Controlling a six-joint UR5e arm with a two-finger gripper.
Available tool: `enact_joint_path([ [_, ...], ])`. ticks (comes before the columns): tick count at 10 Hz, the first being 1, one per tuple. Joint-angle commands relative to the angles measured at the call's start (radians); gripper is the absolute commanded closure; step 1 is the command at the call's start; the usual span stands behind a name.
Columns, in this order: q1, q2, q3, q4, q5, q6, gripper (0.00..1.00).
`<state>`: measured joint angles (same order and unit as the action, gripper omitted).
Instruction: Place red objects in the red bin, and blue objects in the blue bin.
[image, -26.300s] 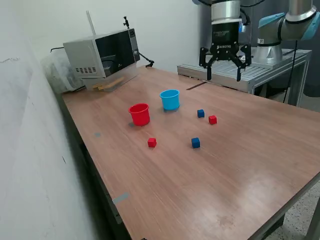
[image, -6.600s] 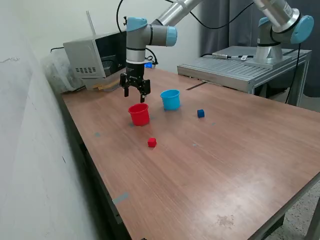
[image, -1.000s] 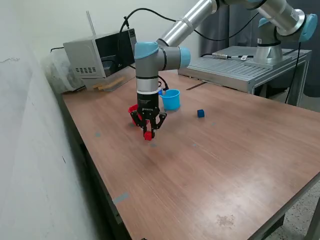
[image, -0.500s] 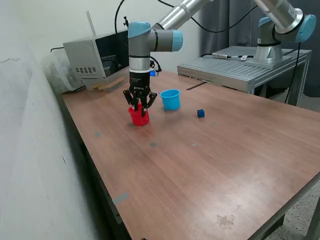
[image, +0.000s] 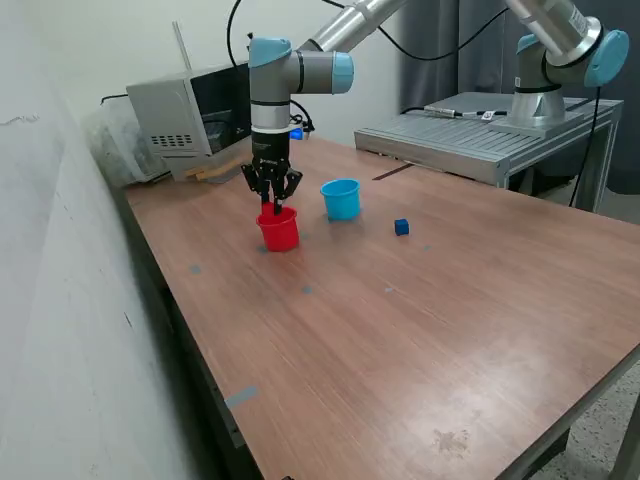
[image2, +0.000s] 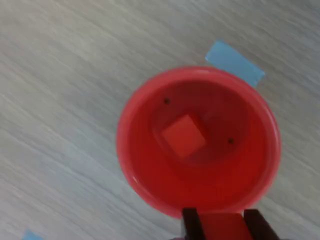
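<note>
1. From my remote seat I see the brown wood-grain tabletop (image: 420, 330) with wide bare surface toward the exterior view's right and the near edge; a grey microwave oven (image: 205, 105) sits near the far corner on the exterior view's left.
2. The small round red plastic cup (image: 279, 229) stands upright, with the small round light blue plastic cup (image: 341, 199) near it on the exterior view's right, not touching.
3. One small dark blue cube (image: 401, 227) lies on the tabletop further to the exterior view's right, apart from both cups.
4. The arm comes in from above and hangs vertically over the red cup, wrist pointing straight down.
5. The tool (image: 273, 205) sits just above the cup's rim, its fingers (image2: 190, 225) clamped on a small solid red cube (image2: 221, 228).
6. My wrist view shows a second red cube (image2: 184, 136) lying flat on the cup's floor.
</note>
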<state>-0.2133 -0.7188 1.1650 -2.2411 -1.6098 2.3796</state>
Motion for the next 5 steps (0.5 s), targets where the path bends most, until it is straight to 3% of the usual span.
enact_joint_path([
  [1,-0.011,-0.004,0.004,0.000,-0.019,0.019,1.00],
  [5,-0.027,-0.004,0.008,0.000,-0.021,0.019,1.00],
])
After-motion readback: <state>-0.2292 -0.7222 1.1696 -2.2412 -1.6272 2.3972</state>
